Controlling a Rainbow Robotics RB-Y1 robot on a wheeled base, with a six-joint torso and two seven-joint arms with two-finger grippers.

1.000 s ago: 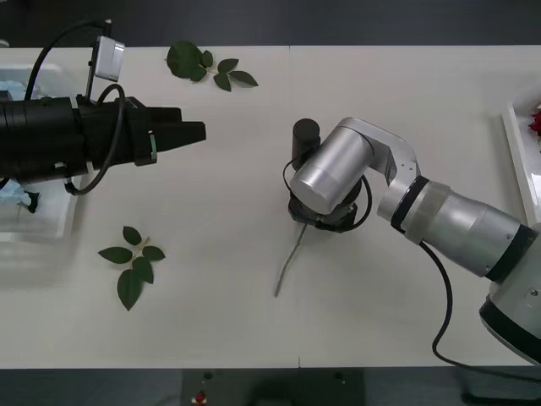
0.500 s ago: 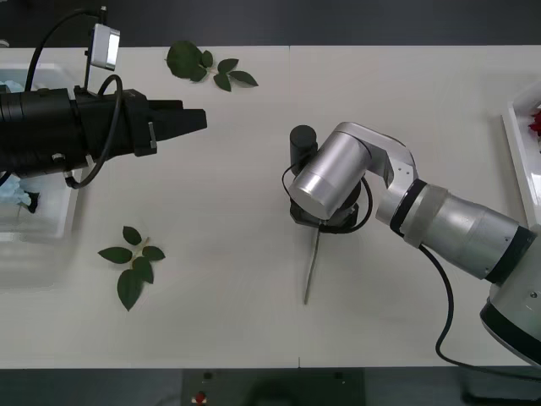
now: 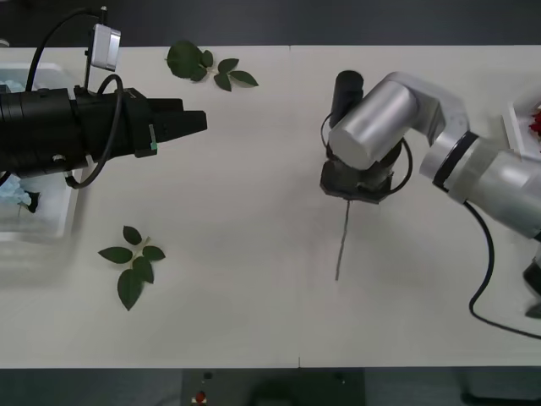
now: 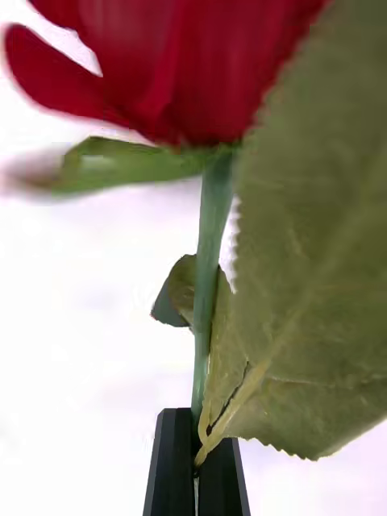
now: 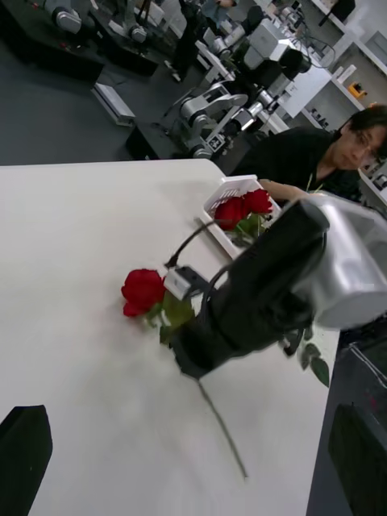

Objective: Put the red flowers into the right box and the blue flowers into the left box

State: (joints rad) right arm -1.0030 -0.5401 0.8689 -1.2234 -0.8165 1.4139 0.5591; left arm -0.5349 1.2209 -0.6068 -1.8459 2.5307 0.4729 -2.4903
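Note:
My right gripper point(image 3: 348, 196) is shut on the thin green stem point(image 3: 341, 245) of one of the red flowers, over the middle-right of the table. In the right wrist view its black fingers point(image 4: 173, 468) pinch the stem below the red bloom point(image 4: 161, 56) and a large leaf point(image 4: 314, 282). The left wrist view shows that rose point(image 5: 143, 289) lifted off the table. More red flowers point(image 5: 242, 208) lie in the right box point(image 3: 517, 148). My left gripper point(image 3: 196, 123) hangs open and empty at the left, beside the left box point(image 3: 46, 224), which holds blue flowers point(image 3: 12, 191).
Loose leaf sprigs lie at the table's far edge point(image 3: 207, 66) and at the front left point(image 3: 133, 262). A person sits beyond the right box in the left wrist view. Bare white table point(image 3: 254, 321) stretches between the two arms.
My right arm has moved to the right and toward the table's far side with the rose, and the hanging stem has swung with it. The left arm has barely moved.

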